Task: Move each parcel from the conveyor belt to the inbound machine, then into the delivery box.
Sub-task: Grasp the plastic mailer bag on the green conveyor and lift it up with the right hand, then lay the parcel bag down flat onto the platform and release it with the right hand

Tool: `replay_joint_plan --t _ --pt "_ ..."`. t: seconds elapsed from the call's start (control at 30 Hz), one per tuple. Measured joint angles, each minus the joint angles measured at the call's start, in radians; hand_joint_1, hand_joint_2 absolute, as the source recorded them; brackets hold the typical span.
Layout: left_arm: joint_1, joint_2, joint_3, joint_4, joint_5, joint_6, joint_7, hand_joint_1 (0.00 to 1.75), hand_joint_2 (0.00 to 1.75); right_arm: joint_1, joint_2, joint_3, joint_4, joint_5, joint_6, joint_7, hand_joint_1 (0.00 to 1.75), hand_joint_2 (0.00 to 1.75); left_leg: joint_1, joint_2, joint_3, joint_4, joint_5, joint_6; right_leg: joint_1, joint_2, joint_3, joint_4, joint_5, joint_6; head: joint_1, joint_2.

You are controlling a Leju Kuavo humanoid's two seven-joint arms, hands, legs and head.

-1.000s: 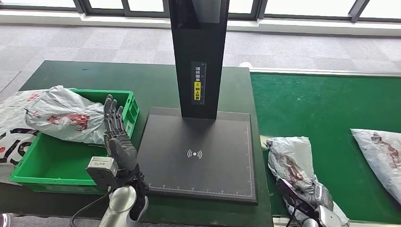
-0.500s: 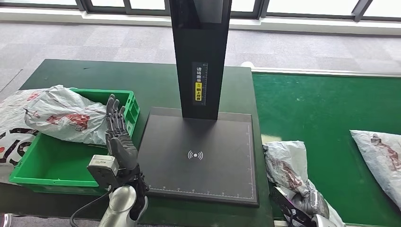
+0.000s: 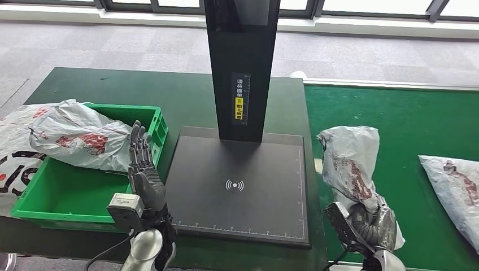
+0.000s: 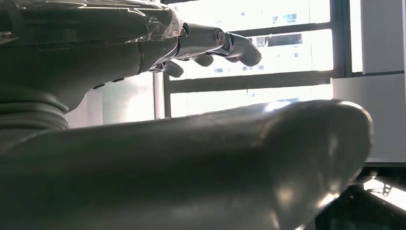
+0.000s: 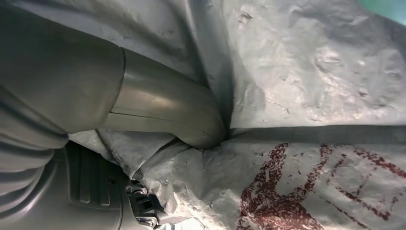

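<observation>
My right hand (image 3: 370, 224) grips the near end of a grey plastic parcel with red print (image 3: 350, 166) and holds it lifted above the green conveyor belt (image 3: 395, 130), just right of the black inbound machine's scan plate (image 3: 240, 186). The thumb (image 5: 163, 108) presses into the crumpled bag (image 5: 311, 96) in the right wrist view. My left hand (image 3: 144, 169) stands upright with straight, spread fingers (image 4: 225, 40) at the plate's left edge, beside the green delivery box (image 3: 68, 197), holding nothing. Another parcel (image 3: 79, 135) lies over the box's left rim.
A further grey parcel (image 3: 454, 189) lies on the belt at the right edge. The machine's tall black column (image 3: 242, 62) rises behind the plate. A printed bag (image 3: 11, 164) lies left of the box. Grey carpet and windows lie beyond the dark green table (image 3: 169, 96).
My right hand has raised the parcel off the belt, so its far end now stands up higher beside the plate. The left hand has stayed in place.
</observation>
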Motion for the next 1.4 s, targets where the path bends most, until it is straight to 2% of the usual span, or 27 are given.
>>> replay_joint_plan --t 0.5,0.77,0.9,1.0,1.2,1.4 --pt "0.018 0.0 0.0 -0.015 0.004 0.001 -0.002 0.0 0.0 0.01 0.007 0.042 -0.038 -0.028 0.006 -0.006 1.75 1.75 0.0 -0.001 -0.002 0.0 0.0 0.0 0.0 -0.001 -0.002 0.0 0.0 0.0 0.0 0.0" --pt "0.016 0.0 0.0 -0.014 -0.001 0.0 0.004 0.0 0.0 -0.002 0.022 0.074 -0.049 -0.135 -0.026 -0.106 1.75 1.75 0.0 -0.001 -0.003 0.0 0.0 0.0 0.0 -0.001 -0.003 0.0 0.0 0.0 0.0 0.0" --pt "-0.004 -0.003 0.0 0.003 0.002 -0.009 0.005 0.0 0.0 -0.07 0.034 0.132 0.003 -0.232 -0.037 -0.201 1.75 1.75 0.0 0.0 -0.003 0.0 0.001 -0.001 0.0 0.0 -0.003 0.001 0.0 0.0 0.0 0.0" --pt "-0.026 -0.011 0.0 0.026 0.007 -0.017 0.006 0.0 0.0 -0.131 0.052 0.195 0.088 -0.284 -0.026 -0.234 1.75 1.75 0.0 -0.001 0.0 0.0 0.003 -0.002 0.0 -0.001 -0.003 0.001 0.0 0.0 0.0 0.0" --pt "-0.069 -0.029 0.0 0.072 0.009 -0.027 0.018 0.0 0.0 -0.164 0.083 0.307 0.184 -0.326 0.001 -0.252 1.75 1.75 0.0 -0.004 0.003 0.0 0.004 -0.003 0.0 -0.003 -0.005 0.003 0.001 -0.001 0.0 0.0" --pt "-0.093 -0.036 0.0 0.092 0.009 -0.031 0.028 0.0 0.0 -0.187 0.087 0.367 0.238 -0.338 0.022 -0.243 1.75 1.75 0.0 -0.004 -0.004 0.0 0.004 -0.003 0.0 -0.003 -0.005 0.003 0.001 -0.001 0.0 0.0"
